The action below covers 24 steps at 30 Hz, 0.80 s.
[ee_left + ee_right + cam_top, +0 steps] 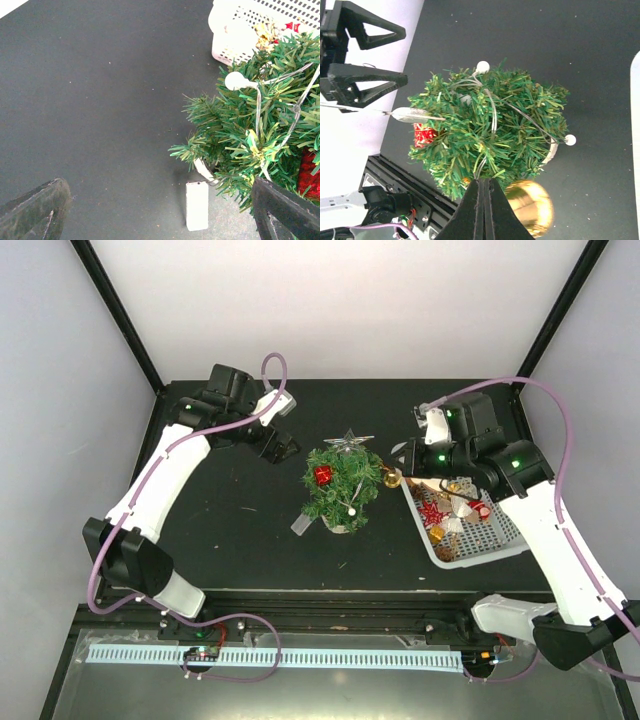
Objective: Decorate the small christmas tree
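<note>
The small christmas tree stands mid-table on its cream pot. It carries a red ornament, a silver star on top and a wire of white bulbs. My right gripper is shut at the tree's right edge, its tips just short of the needles. A gold bauble hangs against its fingers, and it also shows in the top view. My left gripper is wide open and empty, just behind and left of the tree.
A white battery box lies on the mat by the pot, wired to it. A white basket with several ornaments sits right of the tree, under my right arm. The black mat's front rail runs along the near edge.
</note>
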Tool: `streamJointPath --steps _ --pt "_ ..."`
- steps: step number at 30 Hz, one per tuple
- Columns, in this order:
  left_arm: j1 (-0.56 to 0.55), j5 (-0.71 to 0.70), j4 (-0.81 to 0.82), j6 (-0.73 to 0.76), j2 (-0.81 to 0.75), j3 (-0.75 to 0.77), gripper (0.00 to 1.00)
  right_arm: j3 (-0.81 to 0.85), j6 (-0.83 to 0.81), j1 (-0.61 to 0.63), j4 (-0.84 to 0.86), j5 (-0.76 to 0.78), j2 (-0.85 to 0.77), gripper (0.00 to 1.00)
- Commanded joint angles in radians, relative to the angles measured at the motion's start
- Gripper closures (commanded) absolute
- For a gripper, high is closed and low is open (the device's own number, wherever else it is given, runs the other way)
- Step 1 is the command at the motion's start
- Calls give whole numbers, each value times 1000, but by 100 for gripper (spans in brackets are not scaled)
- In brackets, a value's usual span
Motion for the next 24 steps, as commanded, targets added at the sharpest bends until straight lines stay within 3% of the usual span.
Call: streamJointPath --steps 1,24 --pt "-7 6 14 -3 -32 -1 1 -19 -14 7 -3 43 4 99" --pt "-7 1 23 0 -34 -23 1 -59 -9 9 5 62 33 99"
